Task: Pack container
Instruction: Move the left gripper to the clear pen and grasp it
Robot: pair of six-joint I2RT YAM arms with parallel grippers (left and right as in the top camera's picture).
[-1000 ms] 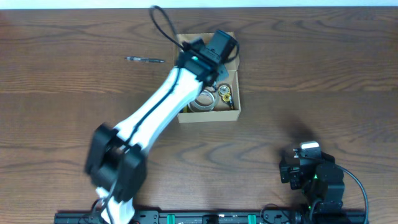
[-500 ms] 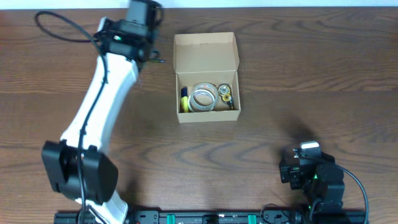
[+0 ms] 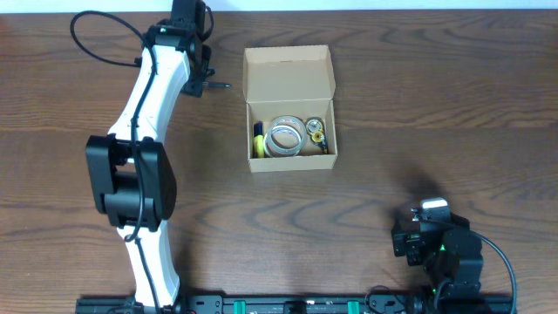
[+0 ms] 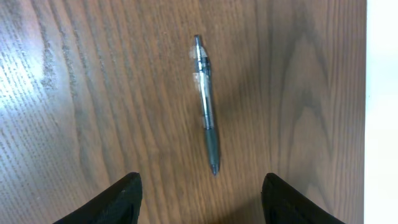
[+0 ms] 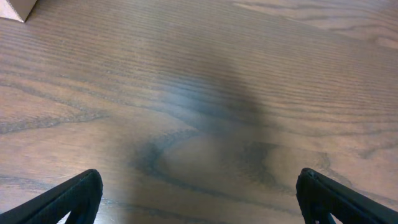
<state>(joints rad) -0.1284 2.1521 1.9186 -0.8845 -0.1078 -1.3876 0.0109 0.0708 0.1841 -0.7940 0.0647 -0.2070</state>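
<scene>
Overhead: the container (image 3: 290,65) sits with its lid open at the far middle of the table (image 3: 418,105), a tape roll (image 3: 284,138) inside. The left arm (image 3: 157,74) reaches over a pen (image 3: 218,86) just left of it.

Left wrist: the left gripper (image 4: 200,186) hangs spread and empty above the pen — not touching it.

Right wrist: the right gripper (image 5: 199,180) is wide apart, holding nothing, over the wood — the container's corner shows at the top left.
</scene>
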